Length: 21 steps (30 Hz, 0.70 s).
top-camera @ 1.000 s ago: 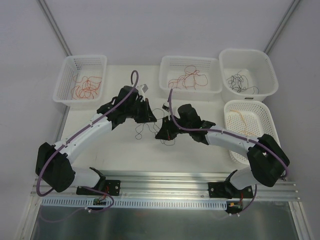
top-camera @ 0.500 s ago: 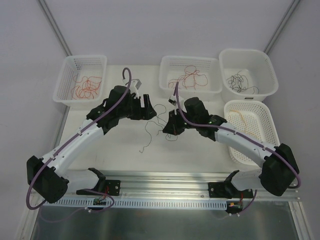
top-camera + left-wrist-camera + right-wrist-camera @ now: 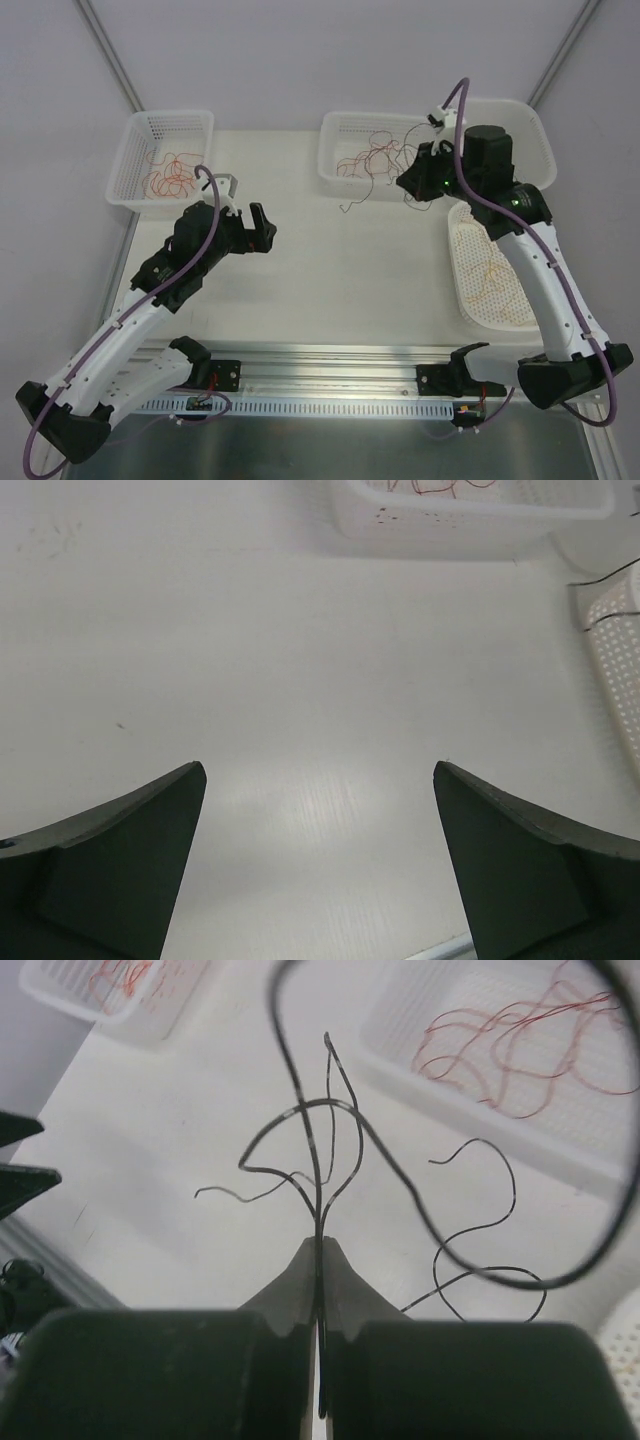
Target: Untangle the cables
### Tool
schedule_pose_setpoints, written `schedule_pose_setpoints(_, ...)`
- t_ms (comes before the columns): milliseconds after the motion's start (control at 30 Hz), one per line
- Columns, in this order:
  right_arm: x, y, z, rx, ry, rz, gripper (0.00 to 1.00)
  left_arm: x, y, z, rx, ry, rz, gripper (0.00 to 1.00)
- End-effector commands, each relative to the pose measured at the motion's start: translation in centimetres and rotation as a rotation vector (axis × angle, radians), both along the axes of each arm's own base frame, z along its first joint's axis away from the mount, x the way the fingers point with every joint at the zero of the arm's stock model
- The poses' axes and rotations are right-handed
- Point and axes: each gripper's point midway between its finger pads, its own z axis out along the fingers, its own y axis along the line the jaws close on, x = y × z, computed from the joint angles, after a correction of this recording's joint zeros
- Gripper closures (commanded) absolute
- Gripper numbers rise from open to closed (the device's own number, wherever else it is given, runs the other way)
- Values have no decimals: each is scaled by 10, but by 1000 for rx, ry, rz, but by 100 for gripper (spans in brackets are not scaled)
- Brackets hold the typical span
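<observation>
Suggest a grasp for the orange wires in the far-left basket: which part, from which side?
Likely the dense cluster of loops mid-pile in the orange wires, straight down from above with the open left gripper. They lie flat on the floor of the basket, and its walls block a side approach.
</observation>
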Motion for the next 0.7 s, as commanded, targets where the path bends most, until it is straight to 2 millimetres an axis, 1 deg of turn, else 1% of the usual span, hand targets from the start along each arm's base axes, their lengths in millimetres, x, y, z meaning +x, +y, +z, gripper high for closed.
schedule_pose_setpoints(0, 2, -36, 37, -57, -84, -74, 99, -1, 29, -4, 61, -57, 95, 1)
schedule_pose_setpoints(33, 10, -53, 46, -69, -108, -132, 99, -5, 33, -18, 80, -41, 103, 1)
schedule_pose_setpoints(67, 14, -62, 65, -76, -161, -158, 99, -7, 41, -18, 85, -58, 132, 1)
schedule_pose_setpoints(100, 23, -70, 71, -83, -173, -186, 99, -10, 44, -22, 88, -57, 143, 1)
schedule_pose_setpoints(133, 29, -84, 78, -85, -184, -230, 99, -13, 49, -36, 106, -41, 153, 1)
schedule_pose_setpoints(167, 35, -91, 83, -82, -190, -254, 99, -16, 53, -36, 101, -55, 167, 1)
schedule_pose_setpoints(200, 38, -98, 101, -72, -230, -279, 99, -18, 58, -39, 108, -59, 182, 1)
schedule_pose_setpoints(233, 52, -109, 100, -80, -222, -318, 99, -20, 61, -49, 130, -52, 183, 1)
schedule_pose_setpoints(300, 63, -123, 113, -80, -255, -370, 99, -24, 72, -50, 136, -75, 222, 1)
schedule_pose_setpoints(333, 73, -138, 117, -86, -266, -422, 99, -25, 76, -57, 147, -70, 235, 1)
schedule_pose_setpoints(367, 85, -145, 112, -91, -258, -449, 99, -27, 79, -57, 147, -81, 248, 1)
schedule_pose_setpoints(400, 92, -153, 112, -91, -260, -481, 99, -28, 83, -60, 156, -82, 259, 1)
schedule_pose_setpoints(433, 102, -162, 117, -86, -287, -519, 99, -29, 87, -67, 178, -76, 272, 1)
schedule_pose_setpoints(467, 113, -177, 113, -88, -283, -561, 99, -30, 90, -68, 178, -84, 284, 1)
schedule_pose_setpoints(500, 120, -186, 112, -80, -285, -596, 99, -31, 93, -73, 186, -78, 295, 1)
schedule_pose_setpoints(533, 129, -201, 116, -76, -310, -636, 99, -32, 95, -74, 189, -79, 306, 1)
schedule_pose_setpoints(567, 142, -209, 107, -79, -296, -656, 99, -32, 95, -75, 188, -79, 306, 1)
schedule_pose_setpoints(600, 149, -217, 105, -76, -299, -677, 99, -32, 96, -76, 188, -78, 310, 1)
schedule_pose_setpoints(633, 157, -230, 104, -69, -307, -710, 99, -32, 97, -75, 189, -78, 316, 1)
schedule_pose_setpoints(667, 169, -237, 93, -66, -286, -725, 99, -31, 96, -76, 193, -74, 312, 1)
